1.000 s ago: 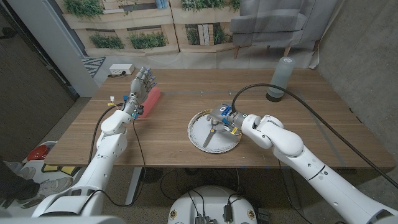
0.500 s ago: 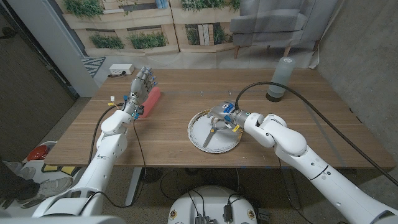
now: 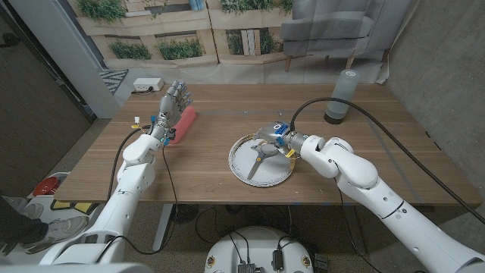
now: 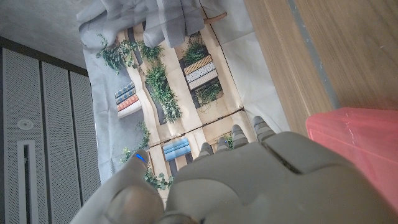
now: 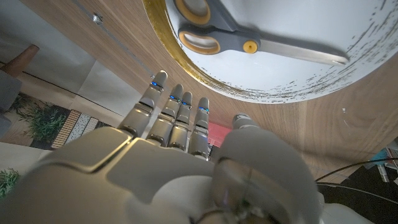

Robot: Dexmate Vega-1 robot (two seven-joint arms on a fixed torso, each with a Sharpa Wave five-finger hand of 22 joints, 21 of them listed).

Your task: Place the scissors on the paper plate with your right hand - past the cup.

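Head view: scissors [image 3: 258, 155] lie on the plate [image 3: 241, 165], long axis running diagonally toward lower left, just left of the right hand [image 3: 274, 137], fingers apart and empty.

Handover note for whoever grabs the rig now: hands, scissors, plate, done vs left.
Right hand: open, holding nothing, at the paper plate's far right rim, fingers straight in the right wrist view.
Left hand: open, raised beside the red box on the table's left side.
Scissors: lying on the plate, blades closed, free of the hand.
Cup: upright at the far right of the table.
Done: scissors are on the plate.
Left: probably just draw the right arm clear of the plate.
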